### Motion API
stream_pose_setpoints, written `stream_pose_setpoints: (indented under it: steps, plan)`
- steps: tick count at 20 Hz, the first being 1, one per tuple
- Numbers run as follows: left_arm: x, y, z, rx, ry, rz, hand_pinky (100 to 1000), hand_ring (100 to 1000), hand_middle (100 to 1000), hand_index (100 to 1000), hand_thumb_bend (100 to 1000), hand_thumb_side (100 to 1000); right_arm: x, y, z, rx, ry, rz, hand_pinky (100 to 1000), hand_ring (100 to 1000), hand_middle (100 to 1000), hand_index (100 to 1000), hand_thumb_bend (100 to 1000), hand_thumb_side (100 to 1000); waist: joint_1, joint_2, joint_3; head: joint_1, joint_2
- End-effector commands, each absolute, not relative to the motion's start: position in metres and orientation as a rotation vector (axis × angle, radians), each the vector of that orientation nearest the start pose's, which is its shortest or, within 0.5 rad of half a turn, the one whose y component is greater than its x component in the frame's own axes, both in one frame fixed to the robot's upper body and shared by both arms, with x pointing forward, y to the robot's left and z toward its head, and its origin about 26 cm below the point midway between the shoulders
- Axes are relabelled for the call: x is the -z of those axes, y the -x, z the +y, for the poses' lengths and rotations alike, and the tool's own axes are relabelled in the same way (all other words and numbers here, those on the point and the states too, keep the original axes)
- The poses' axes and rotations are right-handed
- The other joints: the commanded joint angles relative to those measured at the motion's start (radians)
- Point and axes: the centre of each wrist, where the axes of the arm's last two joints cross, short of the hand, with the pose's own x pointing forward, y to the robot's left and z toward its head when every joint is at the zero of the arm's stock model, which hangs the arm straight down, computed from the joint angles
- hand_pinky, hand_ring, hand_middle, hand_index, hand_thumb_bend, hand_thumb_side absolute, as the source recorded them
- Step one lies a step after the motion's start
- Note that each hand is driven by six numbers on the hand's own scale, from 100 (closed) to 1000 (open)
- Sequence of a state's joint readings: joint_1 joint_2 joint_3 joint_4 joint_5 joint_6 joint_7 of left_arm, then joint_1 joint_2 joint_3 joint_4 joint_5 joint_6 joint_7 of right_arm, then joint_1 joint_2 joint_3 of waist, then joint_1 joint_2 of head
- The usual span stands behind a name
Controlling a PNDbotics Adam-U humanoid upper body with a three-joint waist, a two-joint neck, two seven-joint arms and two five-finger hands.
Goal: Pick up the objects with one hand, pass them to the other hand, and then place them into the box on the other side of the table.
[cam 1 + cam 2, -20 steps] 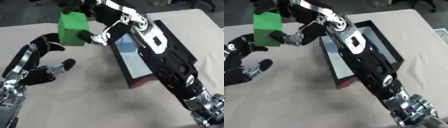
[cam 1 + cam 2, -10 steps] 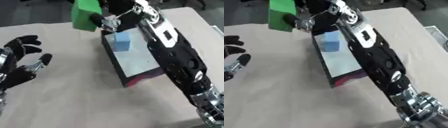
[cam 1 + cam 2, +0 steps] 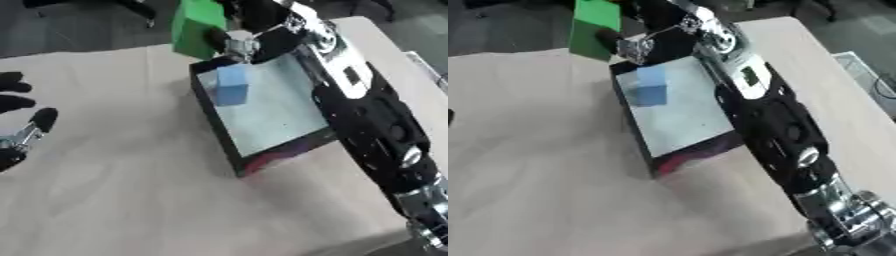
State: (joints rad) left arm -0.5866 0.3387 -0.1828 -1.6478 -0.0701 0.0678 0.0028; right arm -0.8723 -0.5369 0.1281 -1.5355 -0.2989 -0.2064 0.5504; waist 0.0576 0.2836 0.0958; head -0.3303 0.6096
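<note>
My right hand is shut on a green block, holding it in the air over the far left corner of the black box. The box lies open on the table, tilted askew, with a pale floor. A blue cube sits inside it near the far left corner, just below the green block. My right arm crosses over the box's right side and hides that wall. My left hand shows at the left edge of the left eye view, open with fingers spread, holding nothing.
The table is covered with a beige cloth. Its right edge runs close beside the box and my right arm. Dark floor lies beyond the far edge.
My right arm has carried the green block away from my left hand and over to the box's far corner. The left hand has drawn back to the left edge. The camera has shifted.
</note>
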Motion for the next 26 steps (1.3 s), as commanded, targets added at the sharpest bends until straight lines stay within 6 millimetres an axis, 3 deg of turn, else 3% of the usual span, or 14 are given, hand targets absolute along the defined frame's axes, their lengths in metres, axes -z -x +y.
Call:
stream_pose_setpoints:
  steps: [1,15,26]
  plan:
    - [-0.211,-0.372,0.222,0.579,-0.222,-2.129,828,669,688,817,497,356,-0.317,-0.397,-0.260,-1.203,-0.174,-2.319,929,1000,425,739,175,100,0.008,-0.129,-0.004,-0.006,-0.007]
    - [-0.216,-0.369,0.240,0.506,-0.272,-2.160,832,673,691,816,494,349,-0.294,-0.404,-0.297,-1.180,0.029,-2.251,930,1000,429,764,164,101,0.023,-0.130,-0.025,-0.004,0.000]
    - [-0.219,-0.370,0.249,0.487,-0.311,-2.165,834,674,693,814,498,349,-0.272,-0.415,-0.323,-1.199,0.209,-2.168,926,1000,432,788,159,155,0.034,-0.129,-0.032,-0.004,0.004]
